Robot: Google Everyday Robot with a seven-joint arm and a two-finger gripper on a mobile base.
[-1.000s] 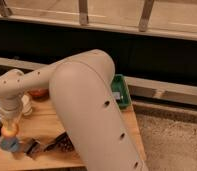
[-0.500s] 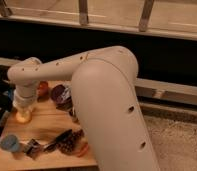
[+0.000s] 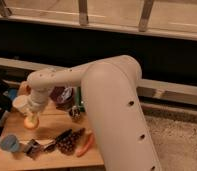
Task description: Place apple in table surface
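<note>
Gripper [image 3: 31, 116] had swung closer to the carrot [image 3: 85, 144], clenched on the apple [image 3: 31, 121], above the table surface [image 3: 52, 125], unreleased.

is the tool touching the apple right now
Touching. In the camera view the tool at the table's left side sits directly on the apple, with no gap visible between them.

A long orange carrot [image 3: 85, 145] lies near the surface's front edge, beside a dark cone-shaped object [image 3: 70, 141]. A blue cup [image 3: 9, 143] rests farther left. The end effector [image 3: 31, 121] hovers above.
</note>
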